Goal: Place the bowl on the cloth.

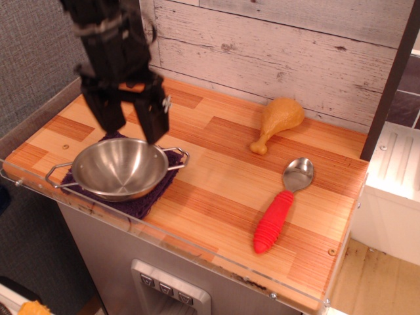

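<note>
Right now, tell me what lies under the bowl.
The bowl sits upright on the cloth, whose dark purple edges show at its right, front and rear. The middle of the cloth is covered. The open gripper hangs above the bowl's rear rim, apart from it.

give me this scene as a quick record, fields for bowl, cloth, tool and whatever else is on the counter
bowl: steel bowl upright on the cloth, empty, both wire handles free
cloth: purple cloth mostly covered by the bowl, edges showing at front and right
tool: tool open, above the bowl's back rim, holding nothing
spoon: red-handled spoon lying to the right
toy: chicken drumstick near the back wall
task state: bowl looks placed
</note>
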Motion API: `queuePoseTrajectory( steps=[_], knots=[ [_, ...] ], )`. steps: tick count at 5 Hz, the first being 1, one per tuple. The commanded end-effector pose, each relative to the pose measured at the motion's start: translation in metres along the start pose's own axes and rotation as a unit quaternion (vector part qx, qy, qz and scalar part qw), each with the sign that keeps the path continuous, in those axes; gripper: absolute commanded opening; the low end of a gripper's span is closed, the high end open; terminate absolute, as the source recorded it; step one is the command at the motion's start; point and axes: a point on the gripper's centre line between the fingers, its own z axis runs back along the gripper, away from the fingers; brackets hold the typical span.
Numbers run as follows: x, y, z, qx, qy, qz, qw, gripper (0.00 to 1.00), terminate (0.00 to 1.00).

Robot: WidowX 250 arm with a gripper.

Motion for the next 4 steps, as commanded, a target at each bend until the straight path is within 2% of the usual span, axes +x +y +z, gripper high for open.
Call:
queuePoseTrajectory(
  steps=[1,4],
  knots=[
    [0.025,-0.0071,0.0475,0.084,-0.076,-0.006,0.9935,1.0,0.0],
    [0.0302,-0.006,0.0449,0.083,-0.074,-0.005,0.9938,1.0,0.0]
  ],
)
